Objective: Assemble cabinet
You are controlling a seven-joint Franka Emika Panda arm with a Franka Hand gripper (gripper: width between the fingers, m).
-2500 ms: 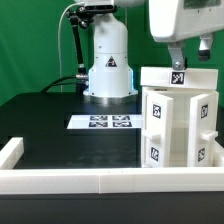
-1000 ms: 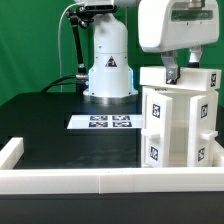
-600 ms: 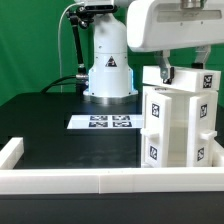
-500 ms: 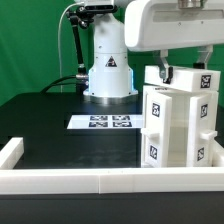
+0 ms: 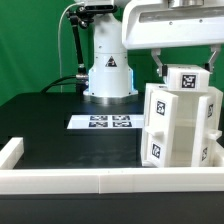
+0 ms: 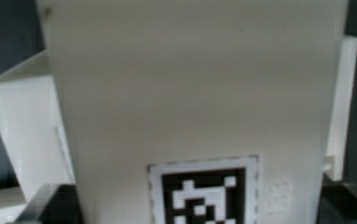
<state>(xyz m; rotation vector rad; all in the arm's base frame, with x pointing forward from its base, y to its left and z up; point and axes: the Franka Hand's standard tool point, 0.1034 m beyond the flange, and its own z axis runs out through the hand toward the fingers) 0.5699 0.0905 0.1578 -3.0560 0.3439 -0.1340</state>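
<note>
The white cabinet body (image 5: pixel 178 130) stands upright at the exterior view's right, with marker tags on its front and side faces. A white cabinet top panel (image 5: pixel 186 80) with a tag sits on top of it, turned well around. My gripper (image 5: pixel 185 66) hangs straight above, one finger (image 5: pixel 157 68) on each side of this panel, closed against it. In the wrist view the panel (image 6: pixel 193 90) fills the picture, its tag (image 6: pixel 207 193) sits between the dark fingertips, and my gripper (image 6: pixel 196 208) straddles it.
The marker board (image 5: pixel 105 122) lies flat on the black table in front of the robot base (image 5: pixel 108 65). A long low white border wall (image 5: pixel 70 180) runs along the near edge and turns up the exterior view's left side (image 5: pixel 10 150).
My gripper has moved toward the exterior view's left and come down over the cabinet top. Its fingers now straddle the top panel, which has been turned well around.
</note>
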